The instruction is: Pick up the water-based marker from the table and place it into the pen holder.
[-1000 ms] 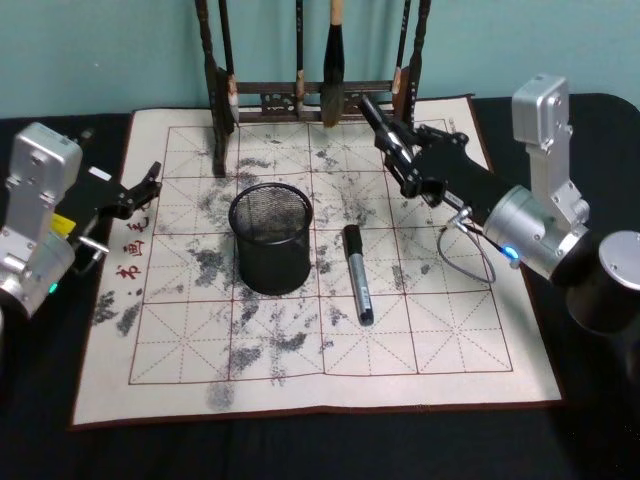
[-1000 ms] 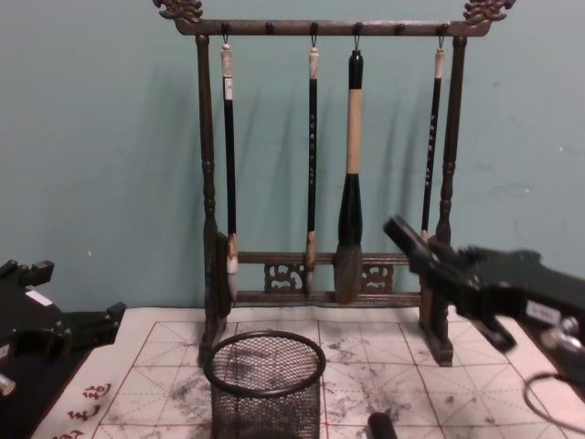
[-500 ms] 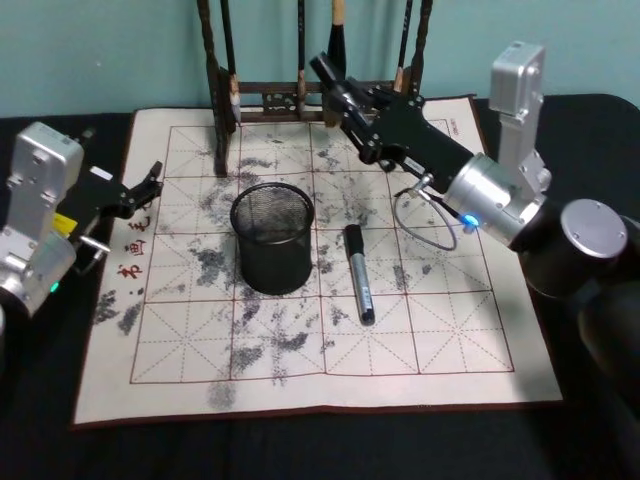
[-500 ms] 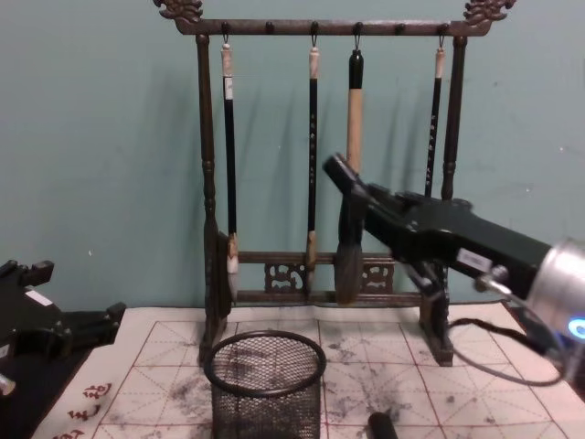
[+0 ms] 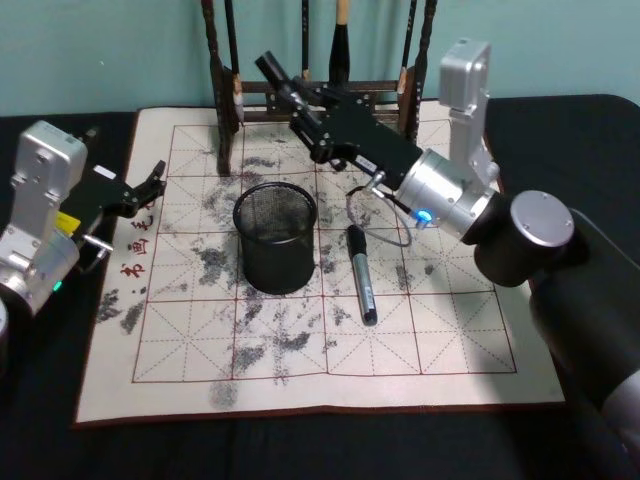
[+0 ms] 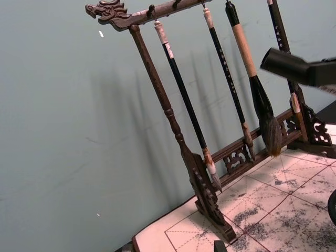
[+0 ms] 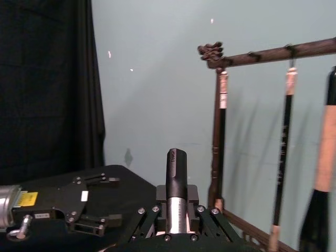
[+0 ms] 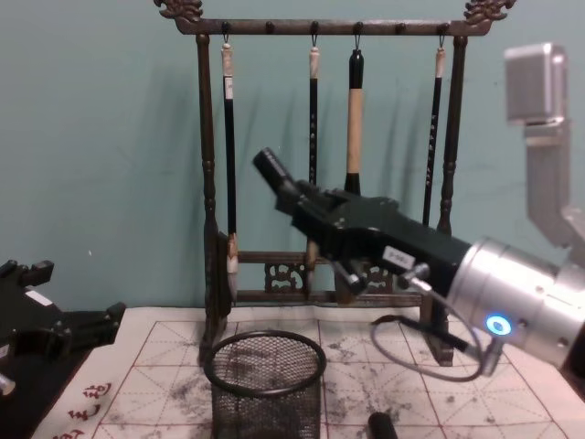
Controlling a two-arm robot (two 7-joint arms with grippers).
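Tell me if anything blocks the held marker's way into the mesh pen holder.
Nothing visible does. The right claw holds the marker tilted above and beyond the pen holder, open air between. The left claw rests at the left edge of the mat.

The table is being shown as dark, nearly black. Its felt mat is being shown as white, crossed by red grid lines, blotched with grey ink stains and marked with red characters. The pen holder is being seen as black wire mesh under a solid black rim. The marker on the mat is being seen black-capped and silver-barrelled, as is the held marker in the black right gripper. The brush rack is being shown dark bronze against a teal wall.
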